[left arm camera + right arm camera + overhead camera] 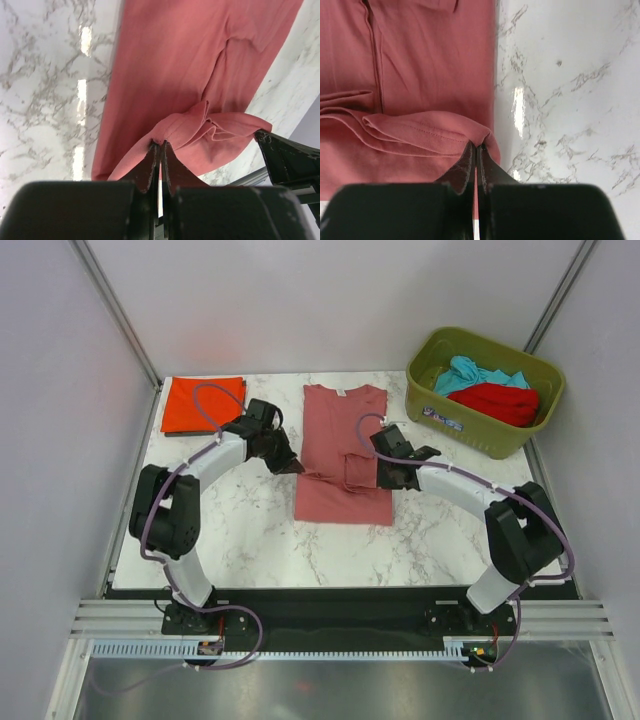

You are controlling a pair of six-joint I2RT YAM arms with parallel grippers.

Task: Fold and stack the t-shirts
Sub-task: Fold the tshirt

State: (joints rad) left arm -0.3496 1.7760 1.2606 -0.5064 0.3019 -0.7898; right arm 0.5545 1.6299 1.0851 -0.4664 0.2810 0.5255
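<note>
- Left pincer (160, 147) is clenched on a bunched fold at one side edge of the dusty pink t-shirt (180, 65), and the pinched cloth rises off the marble.
- Right pincer (476, 147) is likewise clenched, nipping a hemmed fold at the shirt's opposite edge, just where the cloth meets the bare surface (560, 100).
- From above, the pink shirt lies lengthwise in the middle of the surface, collar away from the arms, with a pincer at each side about halfway down.
- Step in hand, as I judge it: folding the pink shirt, with both sides gathered. It has not yet been stacked.
- The next move calls for both arms to lift and carry their edges evenly so the cloth does not skew. Both pinches look thin, so a fold could slip free.
- Room: bare marble lies on the near side of the shirt and on either flank.
- The folded orange-red t-shirt (203, 405) sits at the far left corner, well apart from the left pincer, and looks like the place to stack.
- The olive-green bin (430, 412) stands at the far right corner, holding a teal t-shirt (468, 373) and a bright red t-shirt (500, 403).
</note>
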